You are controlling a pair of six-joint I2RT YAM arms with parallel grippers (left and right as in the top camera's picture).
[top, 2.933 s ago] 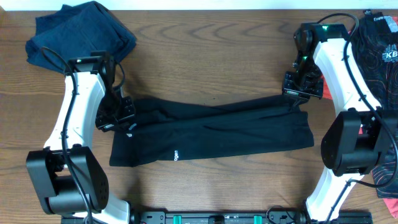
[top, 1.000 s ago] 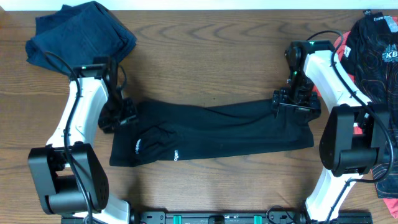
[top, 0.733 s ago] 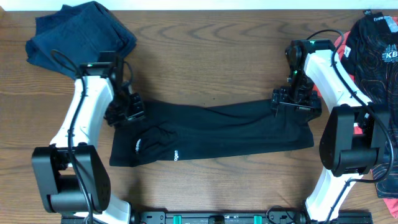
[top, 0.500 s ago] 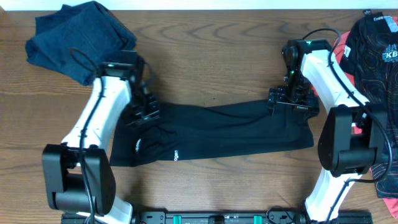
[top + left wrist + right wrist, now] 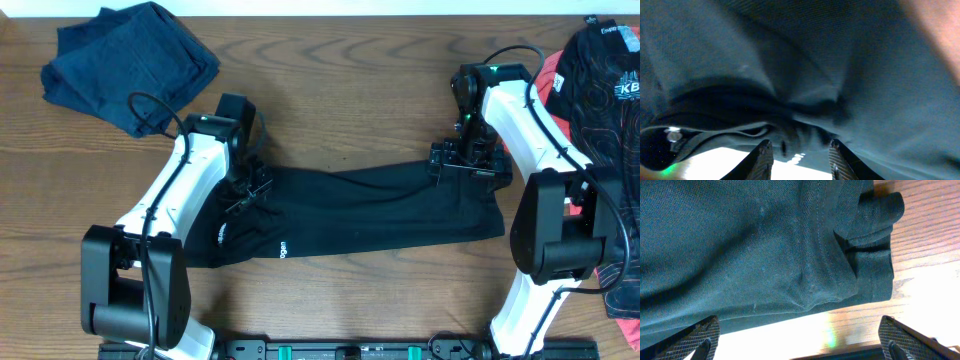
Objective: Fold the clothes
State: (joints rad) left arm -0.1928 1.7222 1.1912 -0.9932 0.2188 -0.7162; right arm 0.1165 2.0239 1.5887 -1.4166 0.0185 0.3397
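The clothes being handled are a black long-sleeved top [image 5: 380, 210], lying as a long band across the middle of the table, with a small white logo [image 5: 283, 248] near its front edge. My left gripper [image 5: 250, 188] is over the top's left end. In the left wrist view my left gripper [image 5: 800, 156] is partly open above a bunched fold of that black cloth [image 5: 805, 75], which fills the view. My right gripper [image 5: 462, 160] sits at the top's upper right edge. It stands wide open [image 5: 800, 340] over the top's right end, with the hem and cuff [image 5: 875, 245] just ahead.
A navy garment [image 5: 130, 50] lies crumpled at the back left. A black printed garment [image 5: 605, 60] with coral cloth [image 5: 548, 68] beside it is piled at the right edge, behind the right arm. The table is brown wood [image 5: 340, 90].
My left gripper opened partway and moved to the right, over the garment. My right gripper opened fully and shifted slightly left.
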